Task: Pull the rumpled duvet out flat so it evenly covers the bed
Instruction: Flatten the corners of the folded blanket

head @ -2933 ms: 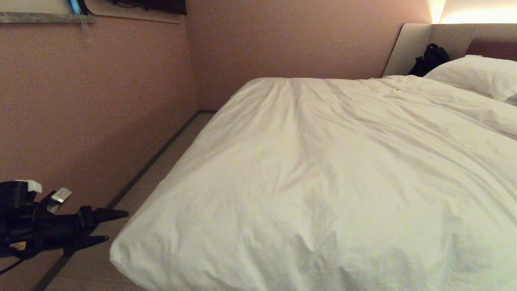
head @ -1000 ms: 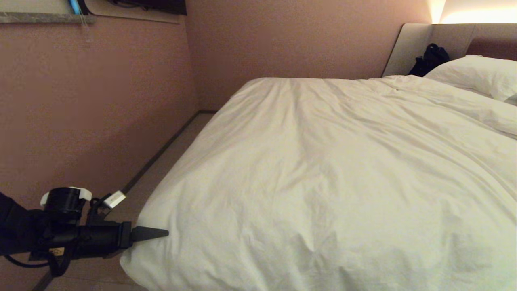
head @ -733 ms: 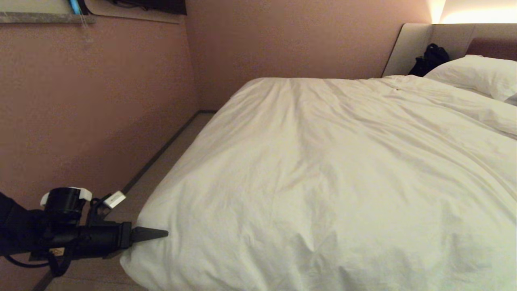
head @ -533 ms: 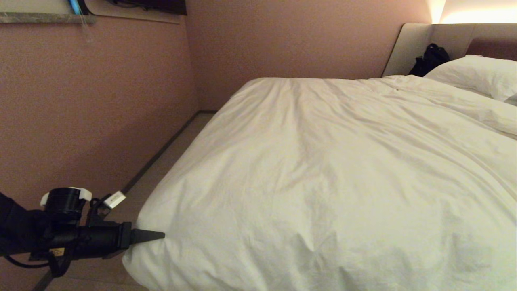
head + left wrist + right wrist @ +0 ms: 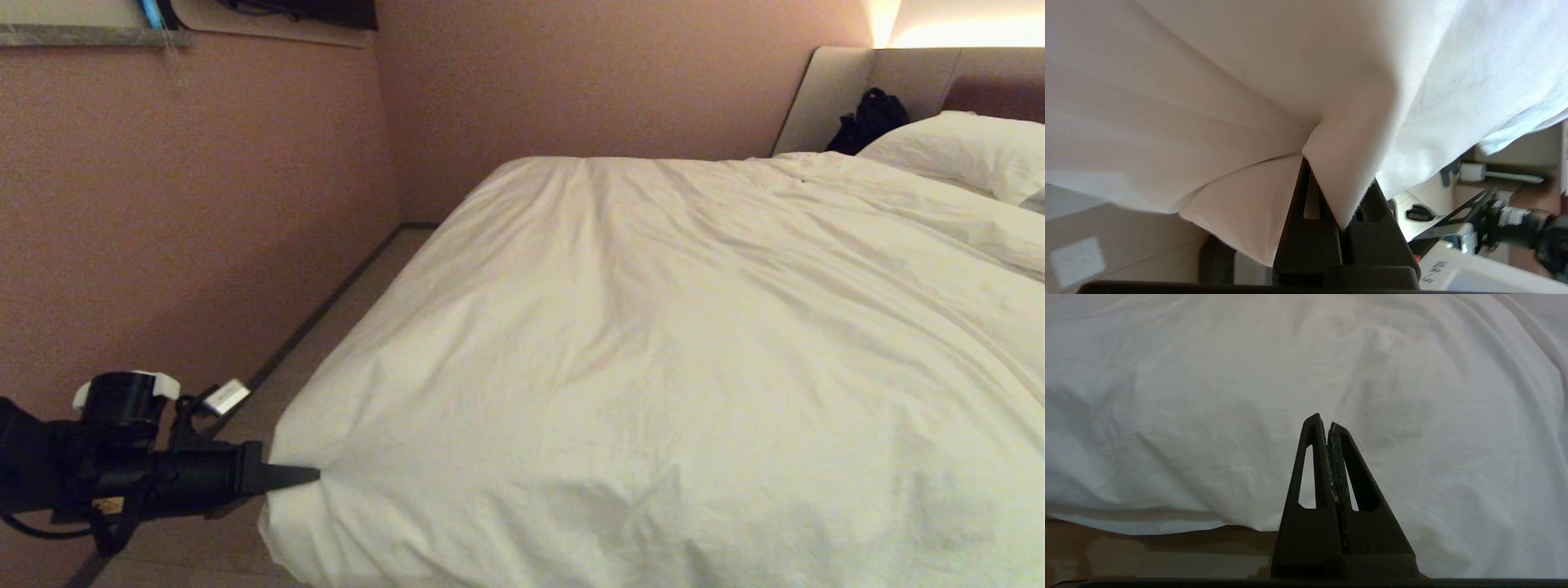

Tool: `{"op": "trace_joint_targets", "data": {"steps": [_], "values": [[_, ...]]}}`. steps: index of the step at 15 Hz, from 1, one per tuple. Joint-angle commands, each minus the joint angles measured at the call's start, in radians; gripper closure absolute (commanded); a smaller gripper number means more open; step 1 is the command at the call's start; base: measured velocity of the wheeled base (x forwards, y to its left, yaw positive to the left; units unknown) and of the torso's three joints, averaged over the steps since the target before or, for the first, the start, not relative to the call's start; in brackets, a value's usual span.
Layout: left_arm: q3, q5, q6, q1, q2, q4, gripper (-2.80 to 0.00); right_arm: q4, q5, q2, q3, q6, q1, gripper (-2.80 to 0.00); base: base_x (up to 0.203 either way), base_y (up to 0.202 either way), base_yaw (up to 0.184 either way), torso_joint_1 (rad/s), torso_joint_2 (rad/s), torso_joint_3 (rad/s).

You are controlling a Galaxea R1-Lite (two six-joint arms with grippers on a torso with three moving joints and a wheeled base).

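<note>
The white duvet (image 5: 653, 343) lies over the bed (image 5: 833, 90) with long creases, its near left corner hanging toward the floor. My left gripper (image 5: 306, 474) is at that corner, shut on a pinch of the duvet's edge. In the left wrist view a fold of the duvet (image 5: 1339, 163) is clamped between the black fingers (image 5: 1306, 212) and drapes over one of them. My right gripper (image 5: 1324, 421) is shut and empty, parked low before the duvet's (image 5: 1249, 396) near side, outside the head view.
A pink wall (image 5: 180, 212) runs close along the bed's left side, leaving a narrow strip of floor (image 5: 326, 327). A white pillow (image 5: 963, 151) and a black bag (image 5: 869, 118) lie by the padded headboard. Part of my own base (image 5: 1474, 261) shows below the duvet.
My left arm came in from the left to the duvet's near corner. Its fingers closed on the edge, and the corner now bunches toward the gripper, pulled slightly left.
</note>
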Motion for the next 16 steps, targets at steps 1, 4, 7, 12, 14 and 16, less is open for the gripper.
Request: {"op": "trace_joint_targets", "data": {"steps": [1,4,7,12,14,16], "values": [[-0.008,-0.009,-0.057,-0.018,-0.075,-0.007,0.0,0.0,0.0,0.0,-0.001,0.0,0.001,0.0,0.0,0.0,0.0,0.0,0.0,0.0],[-0.017,-0.009,-0.157,-0.113,-0.159,-0.015,0.0,0.0,0.0,0.0,0.0,0.0,0.001,0.0,0.0,0.0,0.0,0.0,0.0,0.0],[-0.041,0.001,-0.246,-0.245,-0.24,-0.015,0.0,0.0,0.0,0.0,0.0,0.0,0.0,0.0,0.0,0.0,0.0,0.0,0.0,0.0],[-0.093,0.1,-0.312,-0.518,-0.291,-0.003,0.0,0.0,0.0,0.0,0.0,0.0,0.0,0.0,0.0,0.0,0.0,0.0,0.0,0.0],[-0.088,0.224,-0.31,-0.66,-0.277,-0.004,0.0,0.0,0.0,0.0,0.0,0.0,0.001,0.0,0.0,0.0,0.0,0.0,0.0,0.0],[-0.08,0.363,-0.288,-0.756,-0.218,-0.01,0.0,0.0,0.0,0.0,0.0,0.0,0.001,0.0,0.0,0.0,0.0,0.0,0.0,0.0]]}}
